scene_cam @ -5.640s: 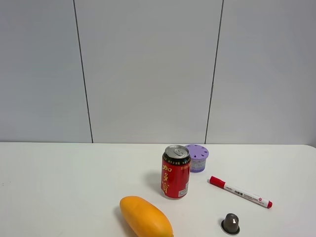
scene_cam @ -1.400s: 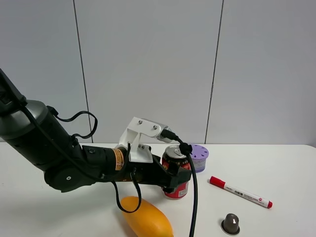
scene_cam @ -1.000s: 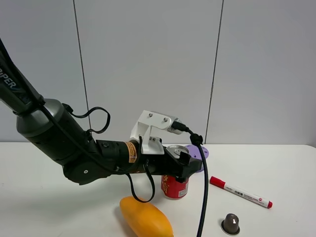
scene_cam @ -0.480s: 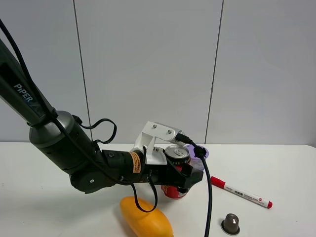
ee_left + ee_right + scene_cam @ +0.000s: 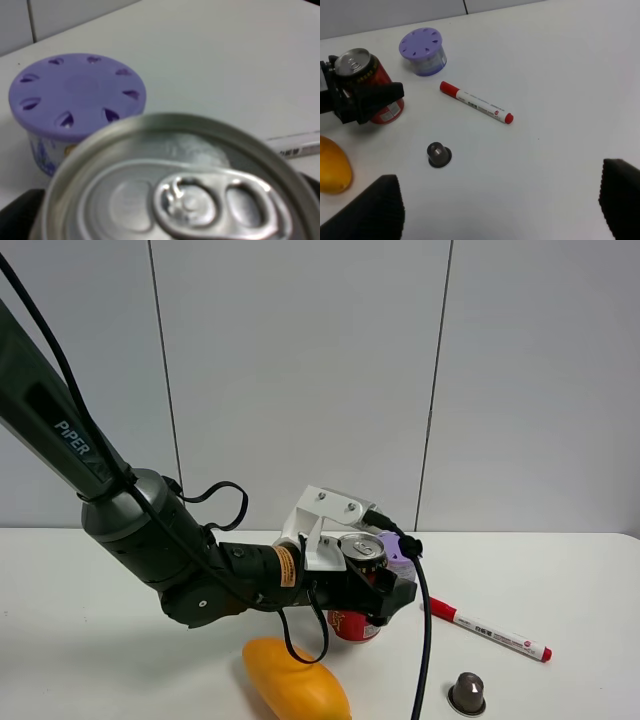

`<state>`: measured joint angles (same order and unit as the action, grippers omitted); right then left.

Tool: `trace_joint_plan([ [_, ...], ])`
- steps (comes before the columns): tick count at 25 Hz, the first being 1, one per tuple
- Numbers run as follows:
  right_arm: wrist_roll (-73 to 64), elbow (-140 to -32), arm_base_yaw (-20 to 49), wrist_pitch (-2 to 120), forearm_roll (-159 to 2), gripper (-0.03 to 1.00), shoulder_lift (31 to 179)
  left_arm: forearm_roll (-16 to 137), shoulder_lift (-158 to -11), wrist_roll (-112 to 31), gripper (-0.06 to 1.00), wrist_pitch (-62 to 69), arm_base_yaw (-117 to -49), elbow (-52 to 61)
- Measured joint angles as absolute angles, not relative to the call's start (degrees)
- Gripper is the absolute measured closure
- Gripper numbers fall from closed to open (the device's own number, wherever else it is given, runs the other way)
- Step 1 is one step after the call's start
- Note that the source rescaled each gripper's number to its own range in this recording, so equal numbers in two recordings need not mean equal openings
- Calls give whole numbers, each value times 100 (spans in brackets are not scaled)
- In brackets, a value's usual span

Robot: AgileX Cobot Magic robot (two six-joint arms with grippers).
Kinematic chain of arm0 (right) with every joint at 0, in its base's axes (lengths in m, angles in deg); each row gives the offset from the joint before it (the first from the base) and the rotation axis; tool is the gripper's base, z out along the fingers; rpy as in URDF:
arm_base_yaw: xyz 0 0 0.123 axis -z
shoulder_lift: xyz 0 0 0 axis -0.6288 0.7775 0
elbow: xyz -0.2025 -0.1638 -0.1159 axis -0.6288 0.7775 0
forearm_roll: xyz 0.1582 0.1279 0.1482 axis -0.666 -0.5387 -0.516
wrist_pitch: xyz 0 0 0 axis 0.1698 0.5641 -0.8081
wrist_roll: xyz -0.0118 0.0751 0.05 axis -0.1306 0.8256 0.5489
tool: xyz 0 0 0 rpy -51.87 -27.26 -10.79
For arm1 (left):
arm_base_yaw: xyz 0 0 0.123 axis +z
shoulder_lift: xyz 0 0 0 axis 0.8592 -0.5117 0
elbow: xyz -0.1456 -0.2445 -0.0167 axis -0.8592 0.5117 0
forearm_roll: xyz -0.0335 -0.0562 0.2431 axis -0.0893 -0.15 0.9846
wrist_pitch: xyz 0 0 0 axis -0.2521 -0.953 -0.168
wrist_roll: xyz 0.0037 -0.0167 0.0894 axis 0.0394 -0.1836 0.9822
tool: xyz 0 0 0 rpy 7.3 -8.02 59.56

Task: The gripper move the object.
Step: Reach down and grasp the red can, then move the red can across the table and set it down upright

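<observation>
The red metal drink can point(image 5: 355, 626) was stood upright on the white table point(image 5: 560, 570), flanked by the black jaws of the left gripper point(image 5: 380, 585); whether it was clamped could not be told. In the high view, a round purple plastic container point(image 5: 395, 548) was seen at its 1 o'clock and an oval orange-yellow mango point(image 5: 295, 690) at 7 o'clock. The right gripper's point(image 5: 500, 180) fingers were spread wide.
</observation>
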<state>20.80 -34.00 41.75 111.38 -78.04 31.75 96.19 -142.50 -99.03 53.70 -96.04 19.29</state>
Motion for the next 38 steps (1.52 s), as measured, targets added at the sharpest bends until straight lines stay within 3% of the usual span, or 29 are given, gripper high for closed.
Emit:
trace_joint_plan([
  [3, 2080, -3400, 4175, 11138, -7804, -3, 3175, 9624, -14263, -9903, -5, 5326, -9604, 1924],
  [5, 2080, -3400, 4175, 11138, -7804, -3, 3175, 9624, -14263, -9903, 5, 5326, -9604, 1918],
  [6, 2080, -3400, 4175, 11138, -7804, -3, 3175, 9624, -14263, -9903, 15, 5326, -9604, 1918],
  [7, 2080, -3400, 4175, 11138, -7804, -3, 3175, 9624, -14263, -9903, 31, 5326, -9604, 1918],
  [9, 2080, -3400, 4175, 11138, -7804, -3, 3175, 9623, -14263, -9903, 73, 5326, -9604, 1918],
  [10, 2080, -3400, 4175, 11138, -7804, -3, 3175, 9614, -14263, -9893, 77, 5326, -9604, 1913],
  [17, 2080, -3400, 4175, 11138, -7804, -3, 3175, 9672, -14207, -9915, 79, 5279, -9604, 1907],
  [20, 2080, -3400, 4175, 11138, -7804, -3, 3175, 9893, -13929, -10041, 94, 4889, -9604, 1918],
  [30, 2080, -3400, 4175, 11138, -7804, -3, 3175, 10651, -11864, -10359, 94, 3144, -9604, 2085],
  [38, 2080, -3400, 4175, 11138, -7804, -3, 3175, 10635, -10724, -10336, 94, 2934, -9391, 3477],
])
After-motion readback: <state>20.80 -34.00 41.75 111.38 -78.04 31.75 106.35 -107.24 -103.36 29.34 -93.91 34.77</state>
